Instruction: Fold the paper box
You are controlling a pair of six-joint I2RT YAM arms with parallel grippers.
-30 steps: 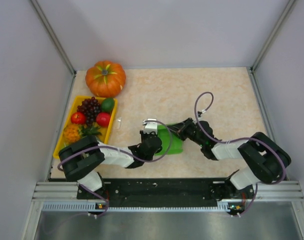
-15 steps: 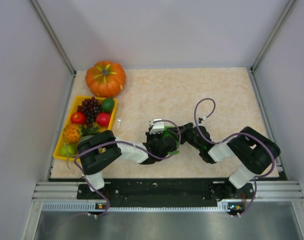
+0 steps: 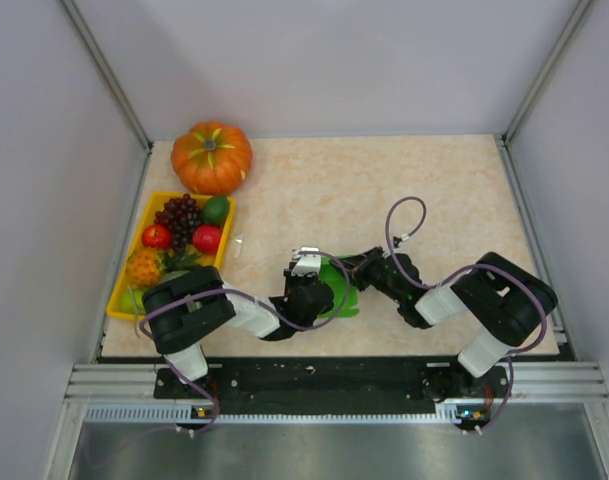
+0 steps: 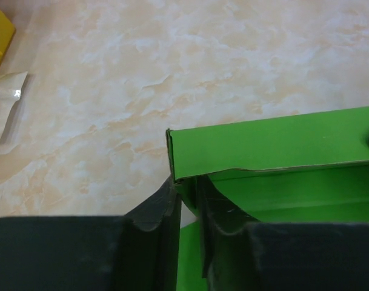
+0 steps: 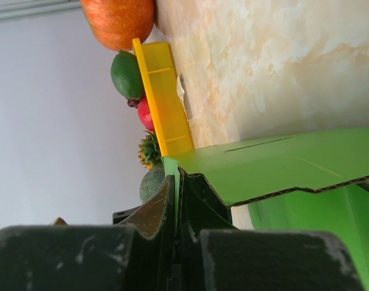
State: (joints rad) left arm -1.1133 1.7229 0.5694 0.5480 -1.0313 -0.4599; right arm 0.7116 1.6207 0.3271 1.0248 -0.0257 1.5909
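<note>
1. Since a second ago, the left arm has shifted its elbow to the right. The left gripper [image 4: 189,195] now sits against the left side of the paper box [image 3: 344,295]. The right arm's elbow has drawn in toward the middle of the table [image 3: 434,190].
2. The paper box lies on the table's near middle, between the two wrists. It is partly formed, with a wall standing up along its back side.
3. The left wrist view shows the left gripper's jaws parted, with a narrow gap between them. The corner of that upright green wall stands in the gap, and one finger [image 4: 163,209] is on the outside, just beside the card.
4. The right gripper [image 5: 179,188] is clamped tight on a thin edge of the box's card. A creased flap with a notched edge spreads out to the right of the fingers.
5. A yellow tray [image 5: 160,91] of fruit sits at the table's left edge, well apart from the box. A pumpkin [image 3: 212,157] stands just behind it.
6. A small clear wrapper [image 3: 239,246] lies flat on the table between the tray and the box.
</note>
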